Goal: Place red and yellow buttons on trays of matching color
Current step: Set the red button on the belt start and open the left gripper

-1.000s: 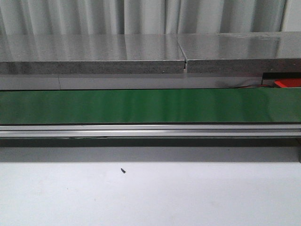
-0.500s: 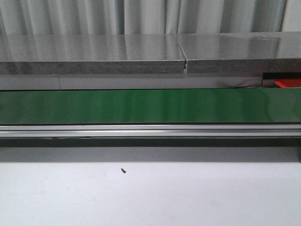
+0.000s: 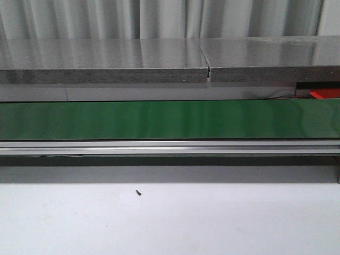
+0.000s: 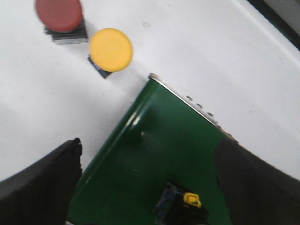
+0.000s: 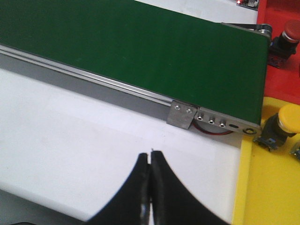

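In the left wrist view a red button and a yellow button stand on the white table beyond the end of the green conveyor belt. My left gripper is open above the belt end. A small dark part with a yellow tip lies on the belt between its fingers. In the right wrist view my right gripper is shut and empty over the white table. A yellow button sits on the yellow tray, and a red button sits on the red tray.
The front view shows the long green belt with its aluminium rail, a grey stone ledge behind, a corner of the red tray at far right and a small dark speck on the white table. Neither arm shows there.
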